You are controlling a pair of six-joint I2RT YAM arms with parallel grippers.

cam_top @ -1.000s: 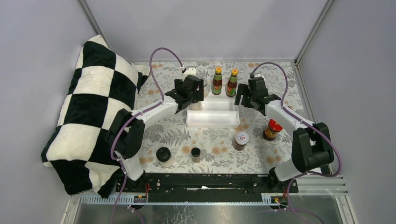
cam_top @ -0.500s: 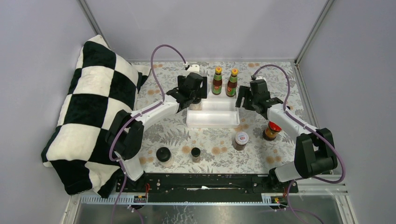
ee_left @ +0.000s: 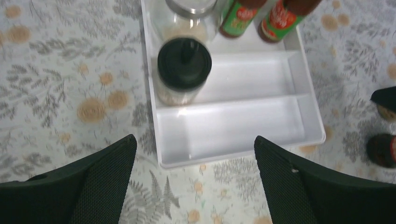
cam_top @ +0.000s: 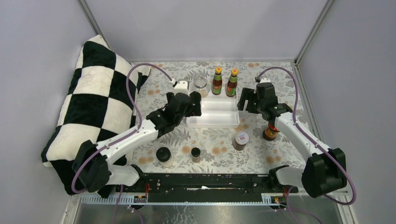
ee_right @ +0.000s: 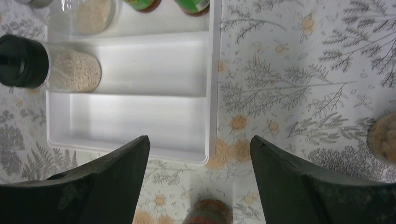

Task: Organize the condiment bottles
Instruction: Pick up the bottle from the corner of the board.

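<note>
So the white tray (ee_left: 243, 126) had three long compartments. The far one held a clear-lidded jar (cam_top: 200, 83) with some pale powdery stuff in the bottom, then a slim sauce bottle (cam_top: 217, 81) and its twin bottle (cam_top: 232, 83) right next to it. Both had red sauce, green labels and orange caps, and both were standing upright. The middle compartment had the black-lidded jar (ee_left: 183, 65) parked at its left end: a short clear body, roughly half full of beige granules, with a round black cap on top. It was upright as far as I could tell, and it sat just in front of the clear-lidded one. The left gripper (ee_left: 194, 140) had its fingers spread wide with nothing between them. It hung over the near-left part of the tray, so the black-lidded jar was out ahead of the fingertips and not touching them. The right gripper (ee_right: 200, 140) was also spread wide and carrying nothing. It was up over the tray's right end, which put that jar well off at the opposite end from it. The rest were loose on the floral tablecloth (cam_top: 210, 140), on the near side of the tray: a black-capped jar (cam_top: 163, 154), a small dark-capped jar (cam_top: 195, 153) and a white-lidded jar (cam_top: 241, 138). There was also a brownish jar (cam_top: 268, 135) half hidden under the right arm, and I couldn't make out its lid.
</note>
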